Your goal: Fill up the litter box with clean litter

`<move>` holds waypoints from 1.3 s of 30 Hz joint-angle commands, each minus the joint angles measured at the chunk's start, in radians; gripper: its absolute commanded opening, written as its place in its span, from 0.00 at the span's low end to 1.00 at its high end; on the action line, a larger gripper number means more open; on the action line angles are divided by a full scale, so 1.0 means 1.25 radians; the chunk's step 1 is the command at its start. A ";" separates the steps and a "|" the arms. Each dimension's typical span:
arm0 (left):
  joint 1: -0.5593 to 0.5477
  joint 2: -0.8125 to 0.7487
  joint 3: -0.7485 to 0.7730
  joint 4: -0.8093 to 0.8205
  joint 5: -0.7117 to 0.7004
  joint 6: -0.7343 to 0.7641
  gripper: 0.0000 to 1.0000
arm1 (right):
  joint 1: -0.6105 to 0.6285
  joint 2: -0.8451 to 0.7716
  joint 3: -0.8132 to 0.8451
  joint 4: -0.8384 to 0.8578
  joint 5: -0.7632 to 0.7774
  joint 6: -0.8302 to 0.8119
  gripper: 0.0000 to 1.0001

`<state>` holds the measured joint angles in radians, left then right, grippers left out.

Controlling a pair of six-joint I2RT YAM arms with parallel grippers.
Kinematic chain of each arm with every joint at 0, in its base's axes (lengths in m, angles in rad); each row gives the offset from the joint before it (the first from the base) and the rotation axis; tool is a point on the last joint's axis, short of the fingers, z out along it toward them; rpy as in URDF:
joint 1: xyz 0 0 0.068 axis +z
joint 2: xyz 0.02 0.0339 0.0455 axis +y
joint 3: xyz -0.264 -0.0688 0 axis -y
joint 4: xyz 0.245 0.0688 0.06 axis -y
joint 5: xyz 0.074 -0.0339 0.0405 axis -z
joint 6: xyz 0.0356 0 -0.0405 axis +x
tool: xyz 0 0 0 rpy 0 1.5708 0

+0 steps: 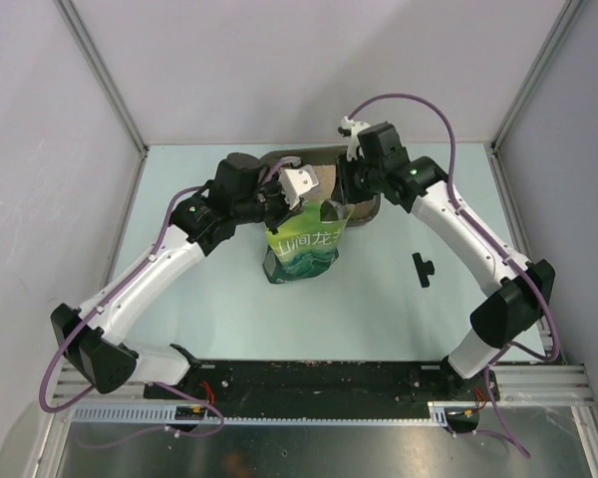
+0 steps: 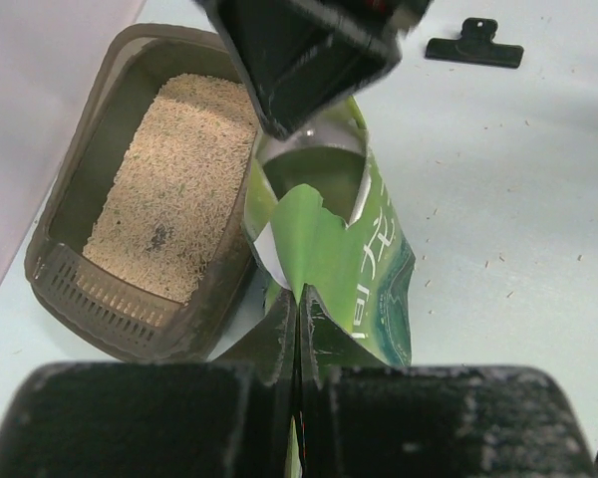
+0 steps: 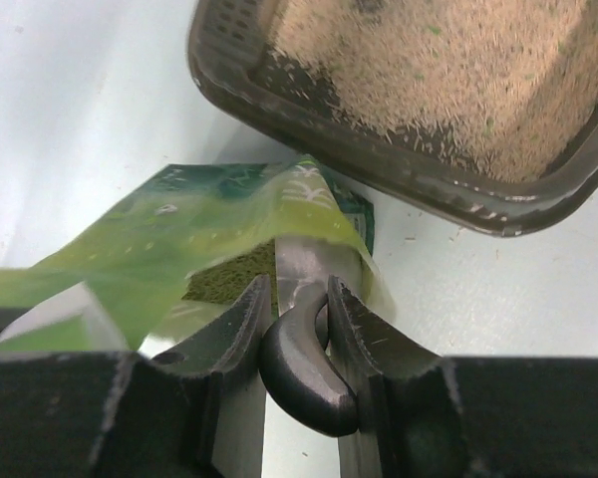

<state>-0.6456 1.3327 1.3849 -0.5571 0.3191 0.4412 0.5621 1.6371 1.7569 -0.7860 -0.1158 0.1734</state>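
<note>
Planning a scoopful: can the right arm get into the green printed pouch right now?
Probably yes: the left tool pinches the green printed pouch open, and the right tool points its silver metal scoop into its mouth.

The litter box (image 2: pixel 120 317), a dark brown-grey rounded tray, sits level at the far side of the table (image 2: pixel 498 199). Beige clean litter (image 2: pixel 174 189) covers its floor, seemingly below the rim.

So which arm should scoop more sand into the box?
Probably the right arm: the right gripper grips the scoop at the green bag's mouth, with the litter box just beyond. The left gripper is shut on the bag's edge, holding it.
</note>
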 commanded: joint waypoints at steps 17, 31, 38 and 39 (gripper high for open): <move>-0.003 -0.037 0.005 0.069 0.066 -0.047 0.00 | 0.022 -0.013 -0.263 0.241 -0.211 0.129 0.00; -0.003 -0.032 -0.012 0.078 0.058 -0.028 0.00 | -0.198 0.034 -0.274 0.463 -0.583 0.464 0.00; -0.003 -0.062 -0.035 0.075 0.001 0.022 0.00 | -0.259 0.024 -0.306 0.562 -0.696 0.584 0.00; -0.003 -0.066 -0.039 0.075 -0.006 0.029 0.00 | -0.269 0.025 -0.312 0.575 -0.723 0.613 0.00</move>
<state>-0.6487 1.3270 1.3506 -0.4980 0.3267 0.4305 0.2749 1.6905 1.3716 -0.2550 -0.8318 0.7406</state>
